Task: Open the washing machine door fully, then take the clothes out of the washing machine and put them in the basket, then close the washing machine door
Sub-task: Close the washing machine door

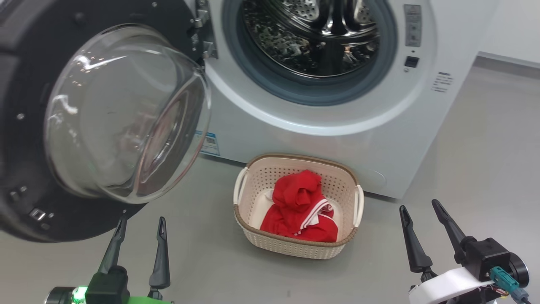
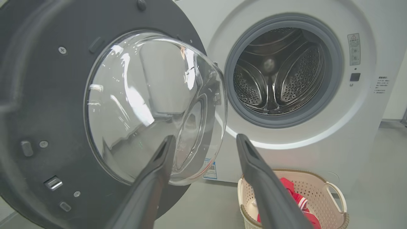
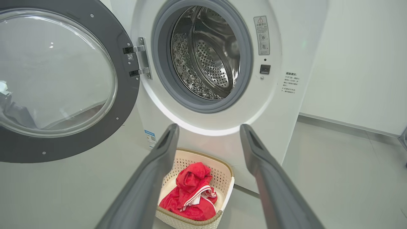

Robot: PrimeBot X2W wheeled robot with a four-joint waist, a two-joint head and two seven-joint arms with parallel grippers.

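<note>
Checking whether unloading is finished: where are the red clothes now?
The clothes lie inside the basket on the floor, just in front of the washing machine, low and centre in the head view, right of the open door.

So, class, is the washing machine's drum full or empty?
Empty, as far as visible: bare perforated steel lines the drum, and the red clothes lie in the basket.

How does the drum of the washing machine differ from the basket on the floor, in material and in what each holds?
The drum is shiny steel; the basket is cream plastic with a brown rim. The drum looks empty, while the basket holds the red clothes. The drum opens to the front; the basket opens upward. Both have walls full of small holes.
</note>
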